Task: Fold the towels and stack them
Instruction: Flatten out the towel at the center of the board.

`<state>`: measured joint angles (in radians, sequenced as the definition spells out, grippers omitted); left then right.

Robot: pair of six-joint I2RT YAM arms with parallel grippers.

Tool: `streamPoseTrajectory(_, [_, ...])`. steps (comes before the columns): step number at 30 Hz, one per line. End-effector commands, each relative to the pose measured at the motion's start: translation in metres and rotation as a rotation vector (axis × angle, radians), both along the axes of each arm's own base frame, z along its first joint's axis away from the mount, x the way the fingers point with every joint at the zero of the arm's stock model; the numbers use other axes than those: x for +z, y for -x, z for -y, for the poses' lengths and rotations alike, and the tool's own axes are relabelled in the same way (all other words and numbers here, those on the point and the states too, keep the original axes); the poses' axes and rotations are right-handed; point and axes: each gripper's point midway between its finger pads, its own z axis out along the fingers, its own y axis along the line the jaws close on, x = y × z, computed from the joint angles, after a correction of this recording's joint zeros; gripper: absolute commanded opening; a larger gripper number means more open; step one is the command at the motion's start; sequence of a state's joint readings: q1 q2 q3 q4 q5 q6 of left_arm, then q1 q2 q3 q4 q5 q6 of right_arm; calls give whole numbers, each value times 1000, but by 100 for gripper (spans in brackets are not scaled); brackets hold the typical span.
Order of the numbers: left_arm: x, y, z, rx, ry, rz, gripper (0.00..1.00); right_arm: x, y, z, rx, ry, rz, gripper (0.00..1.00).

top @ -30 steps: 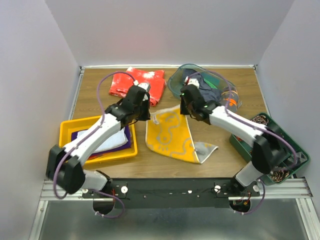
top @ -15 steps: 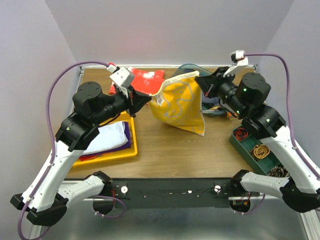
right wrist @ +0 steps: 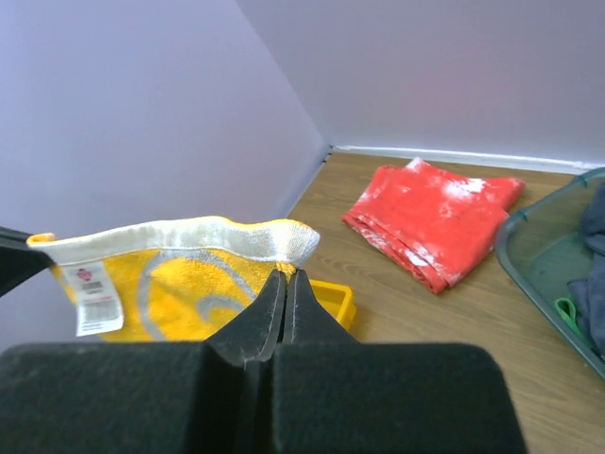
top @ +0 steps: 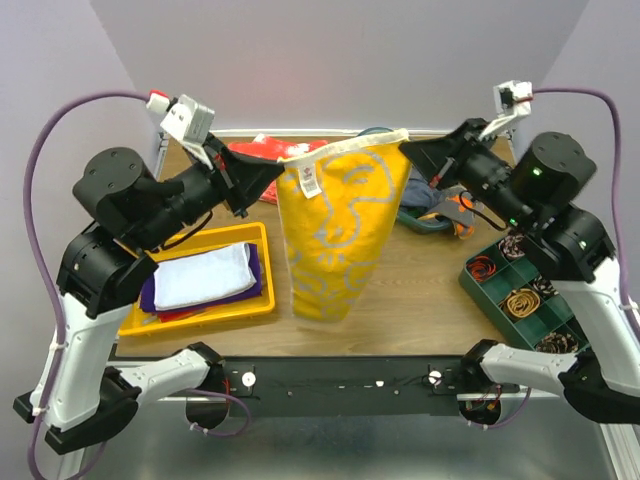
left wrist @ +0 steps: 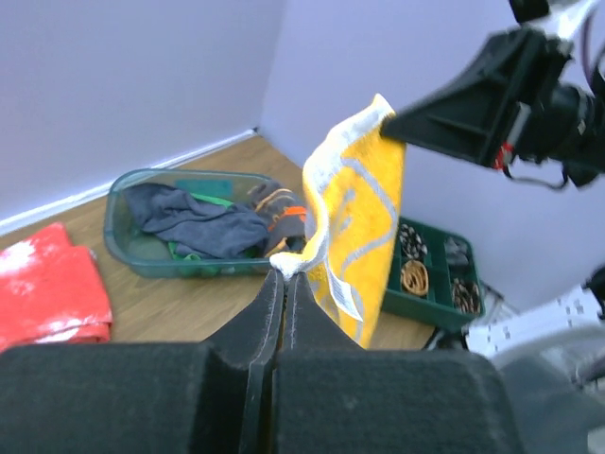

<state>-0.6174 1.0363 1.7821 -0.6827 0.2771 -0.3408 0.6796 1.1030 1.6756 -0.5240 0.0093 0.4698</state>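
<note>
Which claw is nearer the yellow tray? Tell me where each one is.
Left. The left claw hangs raised just beyond the far right corner of the yellow tray, pinching the yellow towel; the right claw holds the towel's other corner, farther right.

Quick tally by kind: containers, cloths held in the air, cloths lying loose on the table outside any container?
Containers: 3 (yellow tray, clear bin, green organiser)
Cloths held in the air: 1 (yellow towel)
Cloths loose on the table: 1 (red cloth)
Total: 5
</note>
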Motion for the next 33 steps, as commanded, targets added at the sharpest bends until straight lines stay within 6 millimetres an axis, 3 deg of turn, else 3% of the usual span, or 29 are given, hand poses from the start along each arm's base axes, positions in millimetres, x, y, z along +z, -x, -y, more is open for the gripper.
streamPoseTrajectory(1, [-72,-68,-4,265,-92,-307,0,-72,-67,-12,-182,184,-166,1])
streamPoseTrajectory(2, [-98,-88,3,286,-130,-364,0,-84,-83,-12,-235,219,-182,1])
streamPoseTrajectory(3, [-113,-100,5,303,-139,-400,0,-94,-98,-11,-264,251,-184,1])
streamPoseTrajectory(4, [-127,-118,-1,337,-145,-433,0,-126,-123,-20,-277,307,-236,1])
streamPoseTrajectory(5, [-157,-139,4,357,-175,-490,0,-140,-136,-24,-252,318,-264,1])
streamPoseTrajectory(7, [-184,-163,5,376,-187,-543,0,-173,-173,-14,-275,330,-322,1])
streamPoseTrajectory(8, [-208,-186,5,400,-204,-580,0,-205,-191,-18,-258,354,-371,1])
streamPoseTrajectory(9, [-219,-195,8,394,-208,-597,0,-223,-209,-8,-290,362,-384,1])
streamPoseTrajectory(11, [-244,-220,17,384,-221,-618,0,-259,-228,-1,-321,392,-441,1])
streamPoseTrajectory(14, [-266,-237,24,379,-251,-633,0,-278,-234,10,-356,399,-473,1])
streamPoseTrajectory(15, [-270,-238,24,378,-256,-635,0,-275,-233,12,-364,385,-463,1])
streamPoseTrajectory(17, [-274,-240,24,380,-253,-631,0,-287,-225,17,-376,393,-482,1])
streamPoseTrajectory(18, [-278,-238,23,379,-262,-639,0,-279,-219,19,-380,369,-473,1])
streamPoseTrajectory(20, [-274,-231,21,378,-255,-632,0,-297,-203,21,-355,375,-511,1])
streamPoseTrajectory(22, [-282,-225,15,397,-259,-634,0,-287,-192,23,-354,327,-485,1])
streamPoseTrajectory(23, [-282,-221,9,414,-271,-633,0,-299,-182,24,-337,328,-508,1])
streamPoseTrajectory(24, [-280,-220,6,422,-288,-625,0,-296,-180,22,-330,306,-501,1])
streamPoseTrajectory(27, [-268,-224,-15,499,-290,-602,0,-278,-176,24,-330,283,-459,1])
streamPoseTrajectory(29, [-259,-228,-26,507,-275,-612,0,-257,-181,28,-357,277,-423,1])
streamPoseTrajectory(30, [-241,-230,-27,506,-261,-586,0,-236,-183,28,-359,271,-395,1])
streamPoseTrajectory(33, [-221,-222,-36,518,-283,-556,0,-205,-180,26,-343,255,-359,1])
